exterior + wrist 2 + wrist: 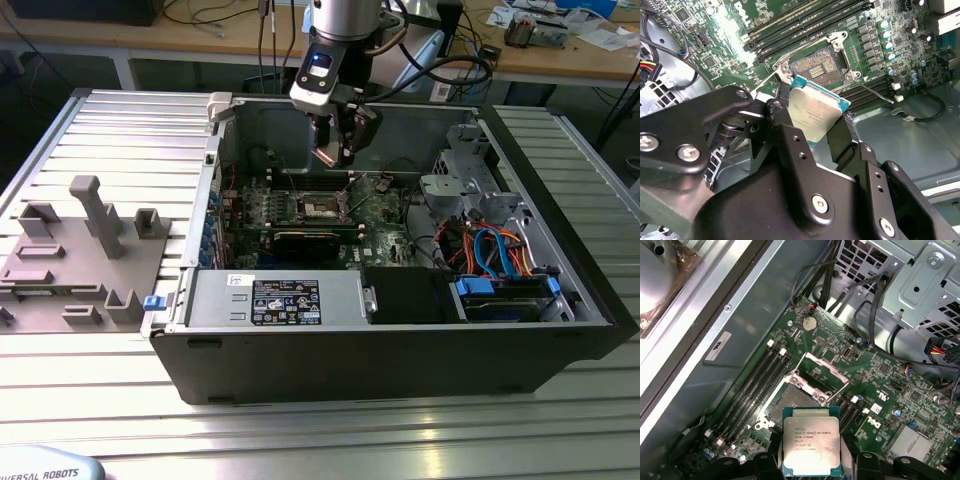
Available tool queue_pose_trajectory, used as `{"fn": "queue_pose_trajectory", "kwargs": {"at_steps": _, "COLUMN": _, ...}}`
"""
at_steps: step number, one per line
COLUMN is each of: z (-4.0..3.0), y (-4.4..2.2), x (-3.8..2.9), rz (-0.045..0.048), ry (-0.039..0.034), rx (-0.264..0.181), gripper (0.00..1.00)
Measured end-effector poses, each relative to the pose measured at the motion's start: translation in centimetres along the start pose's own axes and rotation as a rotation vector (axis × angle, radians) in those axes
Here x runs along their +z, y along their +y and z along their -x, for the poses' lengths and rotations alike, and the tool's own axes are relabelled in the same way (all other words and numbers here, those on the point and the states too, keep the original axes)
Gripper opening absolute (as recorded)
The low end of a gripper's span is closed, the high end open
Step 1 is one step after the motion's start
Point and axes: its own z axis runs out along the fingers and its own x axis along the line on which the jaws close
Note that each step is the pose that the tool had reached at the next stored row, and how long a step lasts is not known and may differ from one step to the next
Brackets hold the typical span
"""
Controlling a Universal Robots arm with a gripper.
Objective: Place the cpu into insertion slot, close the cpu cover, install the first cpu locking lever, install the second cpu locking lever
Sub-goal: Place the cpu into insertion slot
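Ribbed aluminium bench is occupied by an open black case; the flat silver-topped cpu is pinched by the hand above the dark, metal-rimmed insertion slot

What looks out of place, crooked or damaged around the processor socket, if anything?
Nothing stands out. The pincer holds the cpu by its edges above the insertion slot, which lies open with the cpu cover swung up. The chip's metal top looks flat and printed with markings, and the memory slots beside the socket look straight.

cpu corner seemingly behind hand
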Motion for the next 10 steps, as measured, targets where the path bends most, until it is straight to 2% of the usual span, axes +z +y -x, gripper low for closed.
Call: {"fn": "queue_pose_trajectory", "kwargs": {"at_steps": 10, "z": 0.0, "y": 0.0, "x": 0.02, "rz": 0.0001, "ry": -0.0014, "rx": 0.03, "gripper": 0.54}}
